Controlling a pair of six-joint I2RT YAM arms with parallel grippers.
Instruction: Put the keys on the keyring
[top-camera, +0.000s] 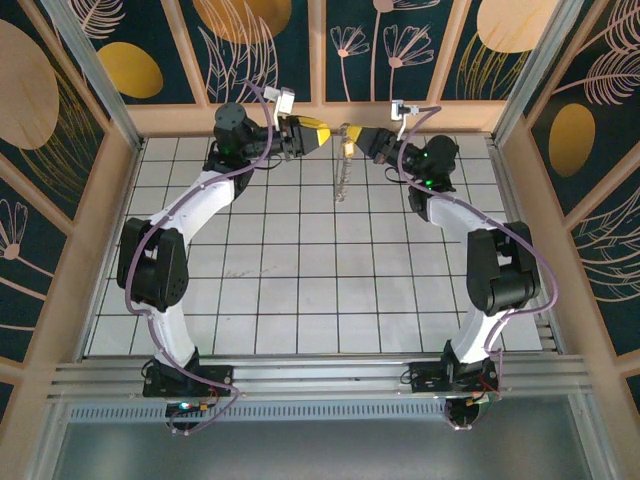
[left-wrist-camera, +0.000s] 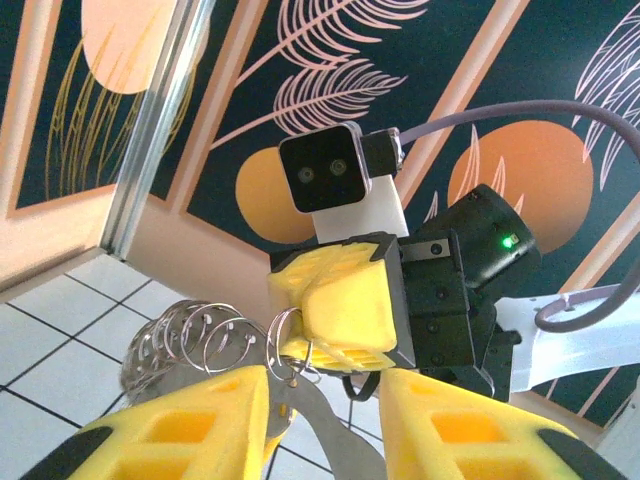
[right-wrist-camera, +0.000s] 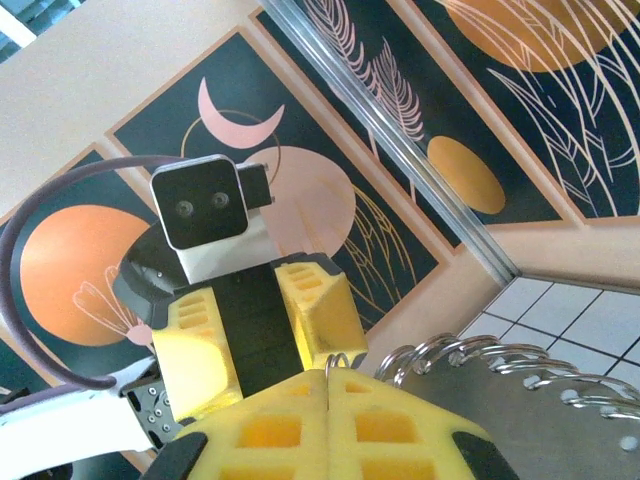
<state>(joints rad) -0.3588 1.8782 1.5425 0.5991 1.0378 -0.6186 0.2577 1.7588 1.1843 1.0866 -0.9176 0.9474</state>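
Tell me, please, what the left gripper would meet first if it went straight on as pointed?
Probably the small metal ring pinched by the right gripper facing it; depth is unclear.

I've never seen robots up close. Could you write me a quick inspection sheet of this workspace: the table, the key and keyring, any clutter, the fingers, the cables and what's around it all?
Surface: table of white tiles with dark grid lines.
Job's things: keyring, a bunch of silver wire rings, held up off the table near the far edge; a flat silver piece, part of the keyring, hangs beyond the left fingers.
Clutter: nothing seen.
Grippers: left gripper has its fingers apart; right gripper has its fingers shut, apparently pinching one ring of the keyring.
Cables: a grey-purple cable loops loosely along each arm.
Surroundings: wall panels, dark blue with leaf patterns, in wooden frames.
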